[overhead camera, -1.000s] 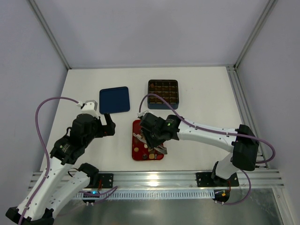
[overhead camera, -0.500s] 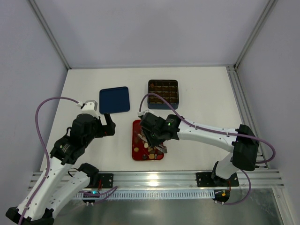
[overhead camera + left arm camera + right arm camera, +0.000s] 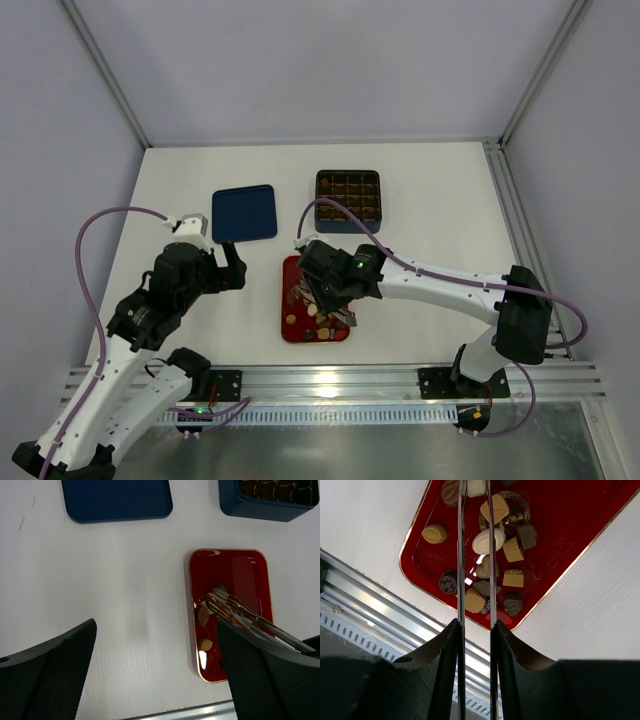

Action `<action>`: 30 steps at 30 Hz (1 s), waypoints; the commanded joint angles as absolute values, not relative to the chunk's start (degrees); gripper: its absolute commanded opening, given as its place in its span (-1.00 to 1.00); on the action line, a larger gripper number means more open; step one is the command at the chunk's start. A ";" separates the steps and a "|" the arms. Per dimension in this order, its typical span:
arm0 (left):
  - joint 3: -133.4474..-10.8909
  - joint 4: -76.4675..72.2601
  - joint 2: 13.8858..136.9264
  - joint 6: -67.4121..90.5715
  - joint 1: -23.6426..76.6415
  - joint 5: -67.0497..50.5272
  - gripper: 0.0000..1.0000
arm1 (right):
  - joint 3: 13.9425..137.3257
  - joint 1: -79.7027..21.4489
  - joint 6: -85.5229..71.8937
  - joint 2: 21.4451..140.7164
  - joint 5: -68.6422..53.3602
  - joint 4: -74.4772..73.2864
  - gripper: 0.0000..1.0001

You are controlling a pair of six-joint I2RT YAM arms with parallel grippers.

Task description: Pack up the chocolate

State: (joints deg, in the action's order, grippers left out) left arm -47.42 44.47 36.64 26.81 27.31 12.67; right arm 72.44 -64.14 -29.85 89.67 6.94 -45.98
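Note:
The chocolates (image 3: 492, 542), several small cream, tan and dark pieces, lie on a flat red tray (image 3: 560, 530). My right gripper (image 3: 475, 630) is shut on metal tongs (image 3: 460, 555), whose two blades reach down over the tray. A cream piece (image 3: 476, 486) sits between the blade tips at the frame's top edge; whether it is pinched I cannot tell. In the top view the right gripper (image 3: 335, 290) hovers over the tray (image 3: 292, 268). My left gripper (image 3: 155, 670) is open and empty over bare table left of the tray (image 3: 245, 575), also seen in the top view (image 3: 232, 270).
A dark blue box with grid compartments (image 3: 348, 200) stands behind the tray, with its brown cells nearly all empty. Its flat blue lid (image 3: 244, 213) lies to the left of it. A metal rail (image 3: 330, 380) runs along the near table edge.
The tongs' tips have shifted slightly over the left part of the tray. The left arm has not moved.

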 commanded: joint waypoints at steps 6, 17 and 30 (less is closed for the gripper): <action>-47.37 43.33 35.95 27.16 27.42 13.54 0.99 | 73.92 -64.25 -29.18 89.74 8.00 -46.49 -0.30; -47.46 43.33 35.95 27.25 27.42 13.54 0.99 | 76.64 -60.74 -28.65 84.82 10.02 -48.95 -0.41; -47.37 43.33 35.95 27.25 27.42 13.36 0.99 | 82.78 -44.50 -25.32 81.38 6.24 -46.58 -0.43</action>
State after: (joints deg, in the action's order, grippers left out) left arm -47.42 44.47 36.21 26.79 27.31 12.67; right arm 77.97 -48.56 -27.33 82.24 6.46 -48.84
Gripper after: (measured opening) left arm 0.996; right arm 0.304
